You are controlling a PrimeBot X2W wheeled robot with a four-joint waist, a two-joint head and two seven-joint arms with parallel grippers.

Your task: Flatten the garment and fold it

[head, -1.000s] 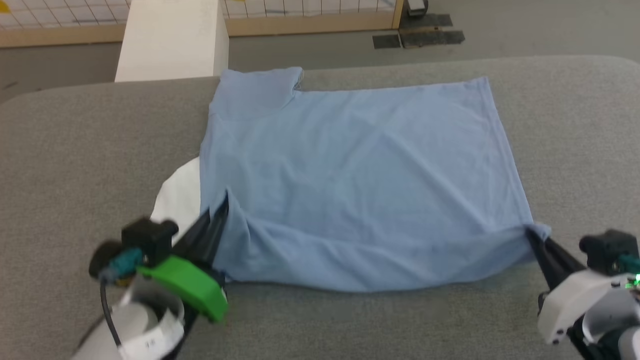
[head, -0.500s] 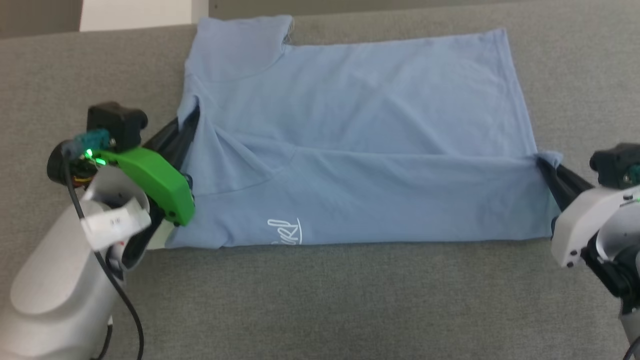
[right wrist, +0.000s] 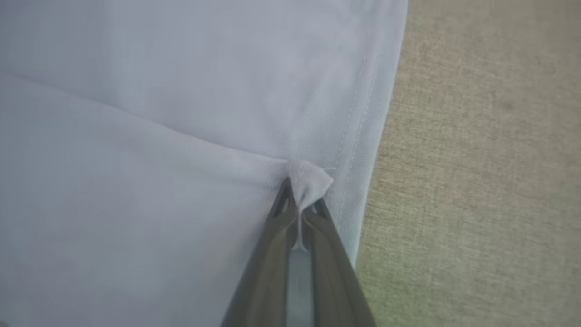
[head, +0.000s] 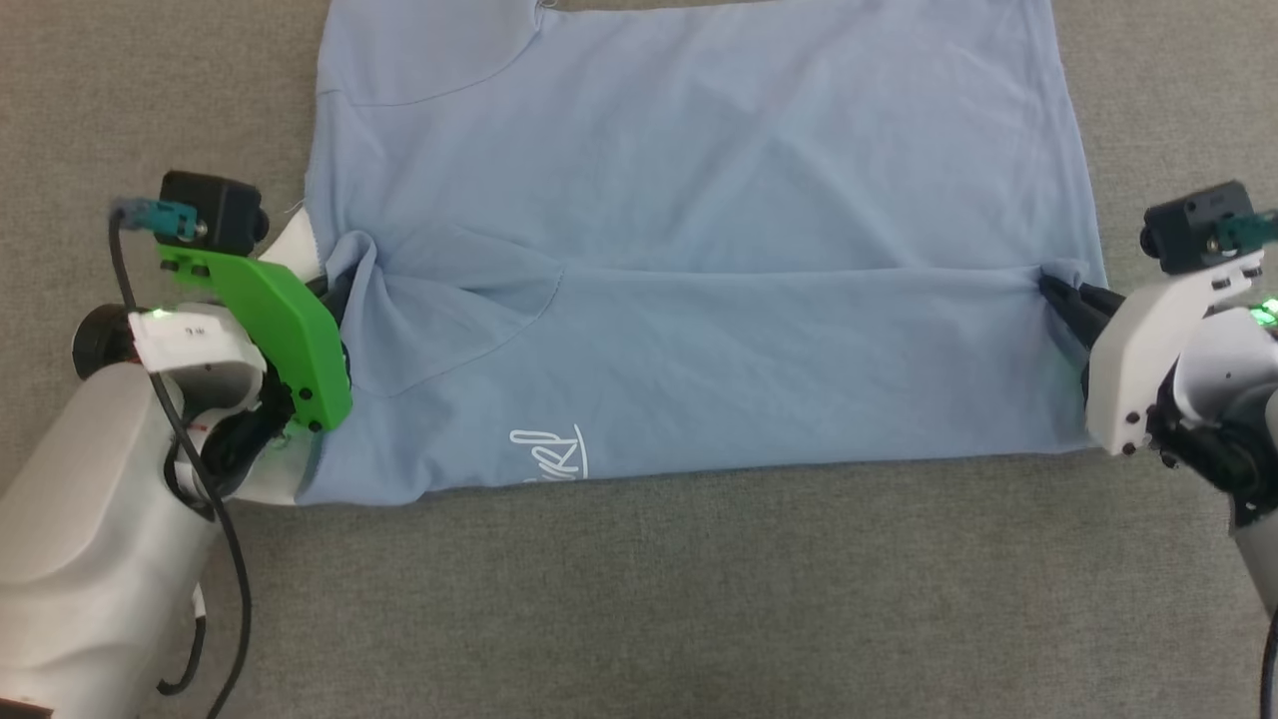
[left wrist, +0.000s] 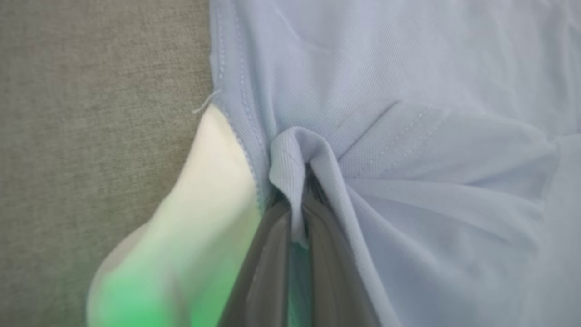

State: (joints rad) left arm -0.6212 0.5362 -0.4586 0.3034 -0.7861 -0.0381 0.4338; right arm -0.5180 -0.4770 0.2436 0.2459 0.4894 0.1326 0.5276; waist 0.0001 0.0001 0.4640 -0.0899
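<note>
Shirt: light blue, spread on the grey tabletop. It takes up the upper middle of the head view, and its far edge runs off the top there.

Left pincer: clenched on a bunched fold at the shirt's left edge. In the left wrist view the two fingers are pressed together with a ridge of blue knit nipped between them. The cloth puckers outward from the tips.

Right pincer: clenched on a small tuft at the shirt's right edge, just inside the stitched hem. In the right wrist view the tuft stands up between the fingertips.

Crease: runs nearly straight across the shirt from one pincer to the other, and the cloth looks taut along it. On the robot's side of the crease a band of shirt lies flat with a straight near edge. A white script logo sits close to that edge, left of middle.

White panel: peeks out from under the shirt's left edge, just beside the left pincer, and rests on the tabletop. In the left wrist view its lower part is tinted green.

Wrinkles fan from the left pincer toward the shirt's middle. The right side is smoother.

Green bracket on the left wrist overlaps the shirt's left edge in the head view. A black cable hangs along the left forearm.
</note>
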